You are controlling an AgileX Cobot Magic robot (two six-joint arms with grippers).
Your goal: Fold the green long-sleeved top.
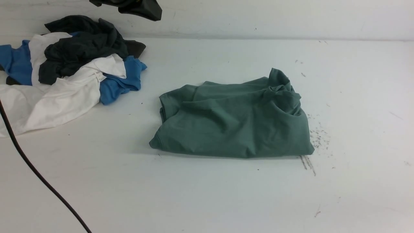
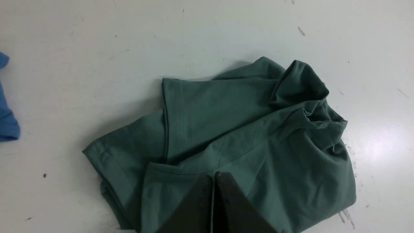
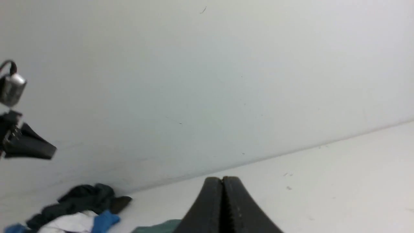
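Observation:
The green long-sleeved top (image 1: 233, 124) lies folded into a rough rectangle at the middle of the white table, with bunched cloth at its far right corner. Its logo and neck tag are hidden. It fills only part of the left wrist view (image 2: 226, 136), and a sliver shows in the right wrist view (image 3: 158, 227). My left gripper (image 2: 214, 176) is shut and empty, held high above the top; it shows at the upper edge of the front view (image 1: 142, 9). My right gripper (image 3: 222, 179) is shut and empty, raised above the table and facing the back wall.
A pile of blue (image 1: 119, 82), white (image 1: 55, 100) and dark grey-black (image 1: 81, 48) garments lies at the far left. A black cable (image 1: 35, 171) crosses the near left corner. Scuff marks (image 1: 315, 136) lie right of the top. The back wall (image 1: 258, 16) bounds the table.

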